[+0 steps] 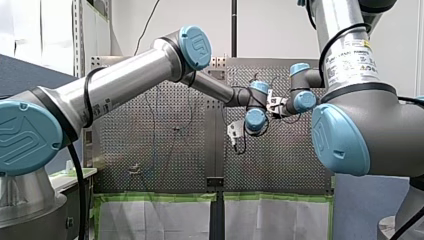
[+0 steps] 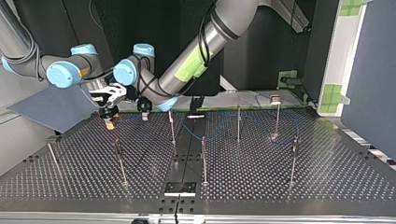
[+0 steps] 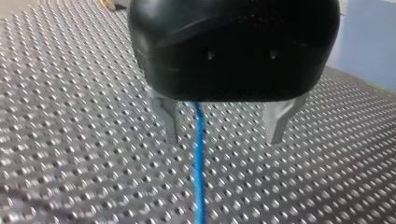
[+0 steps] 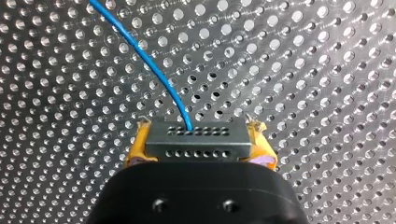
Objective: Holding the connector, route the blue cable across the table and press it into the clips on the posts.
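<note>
In the right wrist view my right gripper [image 4: 198, 133] is shut on a grey connector [image 4: 196, 145], with a yellow pad on each side of it. The blue cable [image 4: 154, 70] leaves the connector and curves away over the perforated table. In the left wrist view my left gripper [image 3: 224, 133] hangs just above the table, open. The blue cable [image 3: 199, 163] runs between its metal fingers [image 3: 170, 123], nearer one of them, and neither finger touches it. In the top view the two grippers stand close together at the far left: right gripper [image 2: 109, 122], left gripper [image 2: 145, 114].
Several thin posts stand upright on the table, among them post [image 2: 171, 126], post [image 2: 203, 161] and post [image 2: 238, 122]. Slack blue cable [image 2: 208, 136] lies looped among the middle posts. A grey panel [image 2: 51, 109] leans at the top view's left edge.
</note>
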{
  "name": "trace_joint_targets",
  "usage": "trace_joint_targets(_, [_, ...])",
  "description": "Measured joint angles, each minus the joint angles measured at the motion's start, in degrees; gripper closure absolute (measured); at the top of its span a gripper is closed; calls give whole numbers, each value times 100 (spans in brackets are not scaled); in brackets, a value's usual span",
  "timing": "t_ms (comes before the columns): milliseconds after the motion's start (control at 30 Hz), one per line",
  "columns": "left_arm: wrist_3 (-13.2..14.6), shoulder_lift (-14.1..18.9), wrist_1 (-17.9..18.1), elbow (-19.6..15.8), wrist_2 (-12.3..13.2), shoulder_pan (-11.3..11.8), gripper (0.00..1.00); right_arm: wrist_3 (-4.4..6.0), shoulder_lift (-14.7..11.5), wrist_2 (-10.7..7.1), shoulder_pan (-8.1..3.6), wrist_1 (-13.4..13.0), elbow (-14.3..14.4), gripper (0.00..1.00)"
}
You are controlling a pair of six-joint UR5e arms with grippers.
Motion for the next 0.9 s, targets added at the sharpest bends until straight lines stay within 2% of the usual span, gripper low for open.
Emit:
trace_joint_targets(33, [4,0,28,10,-3,-8,72,0,0,-1,-2,0,0,100])
trace_joint_targets(67, [8,-1,66,19,-6,-16,98,0,1,-3,-6,0,1,100])
trace_joint_targets(233, [-23,0,115,21,-41,-17,98,0,0,-5,-26,11,0,100])
trace_joint_targets(500, [-98,5,44,-194,-356,32,98,-8,-7,-62,-49,53,-21,100])
trace_joint_targets(700, [-148,21,-48,-236,-451,43,98,-42,-62,-91,-58,244,-146,100])
trace_joint_targets(800, [-170,52,-91,-238,-459,34,98,-19,-169,-93,-60,363,-168,100])
trace_joint_targets(900, [-193,162,-206,-239,-483,18,98,52,-314,-96,-63,417,-176,100])
